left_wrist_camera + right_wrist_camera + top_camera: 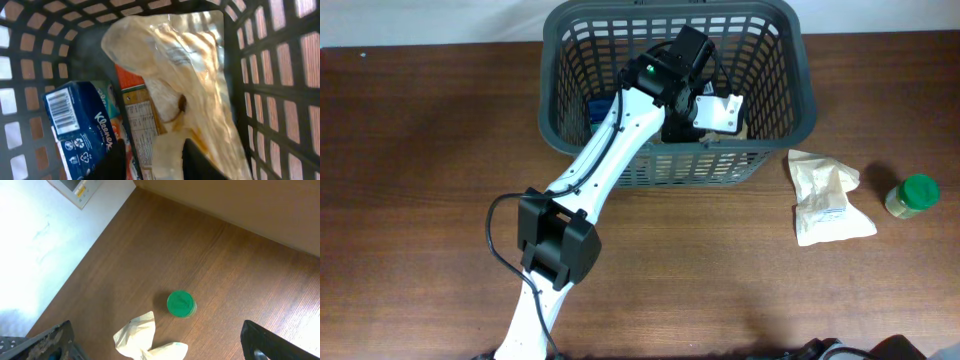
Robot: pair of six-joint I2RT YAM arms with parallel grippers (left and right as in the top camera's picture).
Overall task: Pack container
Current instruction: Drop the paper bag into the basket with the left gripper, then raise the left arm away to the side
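left gripper (pixel 156 162): part open, astride clear packet (pixel 170 75), grip unclear
right gripper (pixel 160 345): wide open, empty
basket (pixel 775 100): packet, tissue pack (pixel 80 130) inside

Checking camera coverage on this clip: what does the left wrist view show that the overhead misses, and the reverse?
Only left wrist: a clear packet lying between the fingers of the open left gripper, over an orange box. Only overhead: the left arm, plus a white packet and a green-lidded jar on the table outside. Both: the basket and the blue Kleenex pack inside it.
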